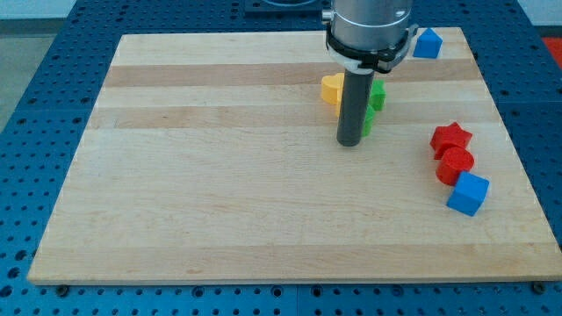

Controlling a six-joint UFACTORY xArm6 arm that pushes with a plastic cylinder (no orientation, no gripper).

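Observation:
My tip [350,141] rests on the wooden board [219,175], right of centre in the upper half. It stands against a green block [368,121] that shows only as a sliver on the rod's right side. A second green block [377,94] sits just above that one, partly behind the rod. A yellow heart-shaped block [332,88] peeks out on the rod's left. The other yellow block seen before is hidden behind the rod.
A red star block [450,138], a red round block [456,164] and a blue cube [467,193] lie in a line near the board's right edge. Another blue block [427,43] sits at the top right corner.

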